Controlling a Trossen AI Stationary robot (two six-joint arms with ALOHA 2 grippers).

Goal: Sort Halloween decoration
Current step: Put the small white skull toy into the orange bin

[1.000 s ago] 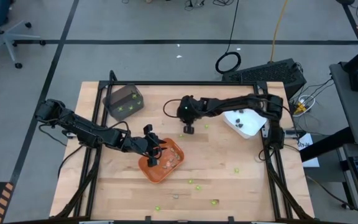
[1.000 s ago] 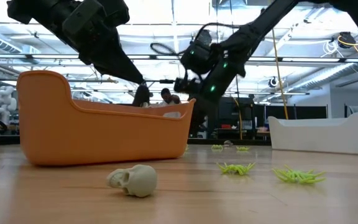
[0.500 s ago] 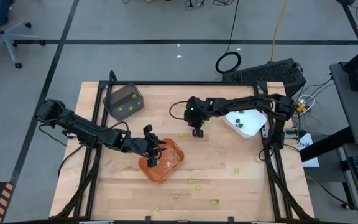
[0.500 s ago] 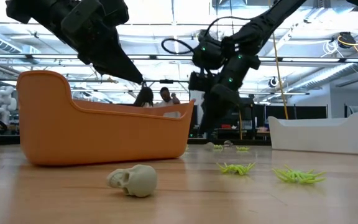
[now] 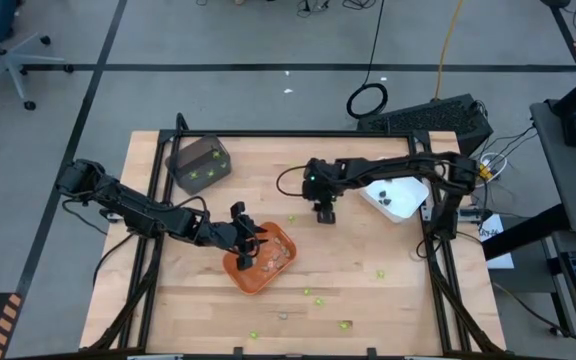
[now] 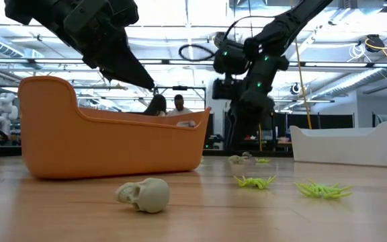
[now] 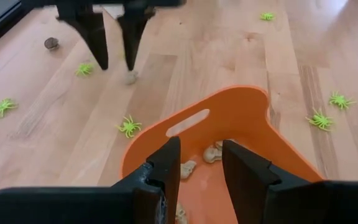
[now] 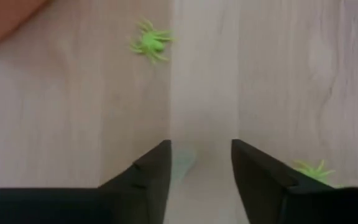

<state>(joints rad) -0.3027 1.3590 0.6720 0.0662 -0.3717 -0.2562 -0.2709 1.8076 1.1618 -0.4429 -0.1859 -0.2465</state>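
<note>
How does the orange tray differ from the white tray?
The orange tray sits near the table's middle, under the left pincer, and holds tan skulls. The white tray sits at the right edge and holds dark pieces. In the low view both show a raised end.

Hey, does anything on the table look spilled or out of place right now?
Yes. Small green spiders lie scattered loose across the bare table, and two tan skulls rest on the wood outside the orange tray, which already holds other skulls.
</note>
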